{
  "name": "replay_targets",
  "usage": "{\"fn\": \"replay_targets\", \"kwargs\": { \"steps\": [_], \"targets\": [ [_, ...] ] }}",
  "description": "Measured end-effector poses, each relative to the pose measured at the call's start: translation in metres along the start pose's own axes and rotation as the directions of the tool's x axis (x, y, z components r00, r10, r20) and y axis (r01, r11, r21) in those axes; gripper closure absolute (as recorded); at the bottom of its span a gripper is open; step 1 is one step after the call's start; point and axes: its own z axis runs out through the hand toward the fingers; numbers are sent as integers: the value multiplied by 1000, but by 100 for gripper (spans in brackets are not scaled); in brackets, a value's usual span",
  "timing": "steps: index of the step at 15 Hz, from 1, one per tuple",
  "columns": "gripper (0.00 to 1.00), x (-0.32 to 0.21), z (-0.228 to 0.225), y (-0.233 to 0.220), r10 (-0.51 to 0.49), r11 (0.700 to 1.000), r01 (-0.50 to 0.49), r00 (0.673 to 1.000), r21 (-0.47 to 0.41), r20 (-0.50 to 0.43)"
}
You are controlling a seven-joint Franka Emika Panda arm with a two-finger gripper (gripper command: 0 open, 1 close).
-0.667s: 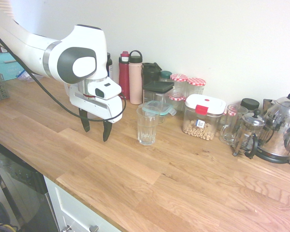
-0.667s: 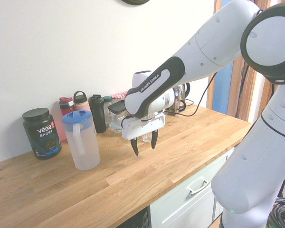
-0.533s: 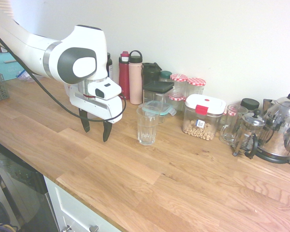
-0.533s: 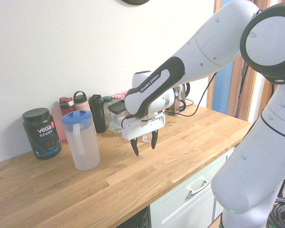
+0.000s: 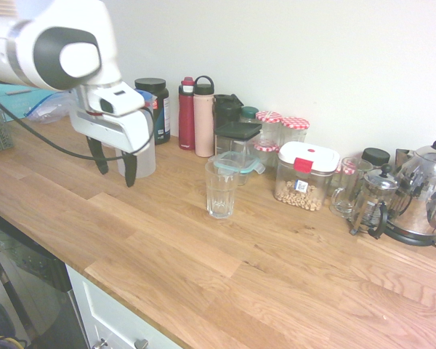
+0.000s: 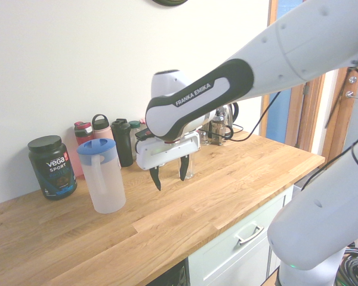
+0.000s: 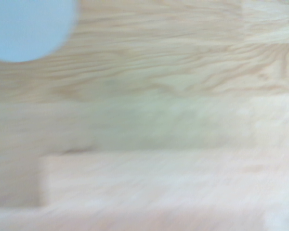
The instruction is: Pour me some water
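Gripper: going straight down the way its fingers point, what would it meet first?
Most likely the bare wooden countertop; the tool points down at it, open. The pitcher seems off to the side, though depth is hard to judge.

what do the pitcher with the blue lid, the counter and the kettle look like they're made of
Pitcher: seems to be plastic, frosted, since its wall is cloudy and only lets light through; the lid looks like smooth blue plastic.
Counter: wood, probably sealed, with visible grain and joined strips.
Kettle: polished metal, likely steel, judging by its mirror-like reflections.
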Motion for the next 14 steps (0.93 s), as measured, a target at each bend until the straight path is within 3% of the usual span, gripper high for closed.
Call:
{"fn": "replay_targets", "kwargs": {
  "steps": [3, 7, 14],
  "targets": [
    [0, -62, -19, -23, 91, 996, -89, 995, 23, -52],
    [0, -97, -43, -75, 159, 985, -154, 985, 79, -65],
    [0, -57, -42, -184, 171, 982, -154, 972, 113, -159]
  ]
}}
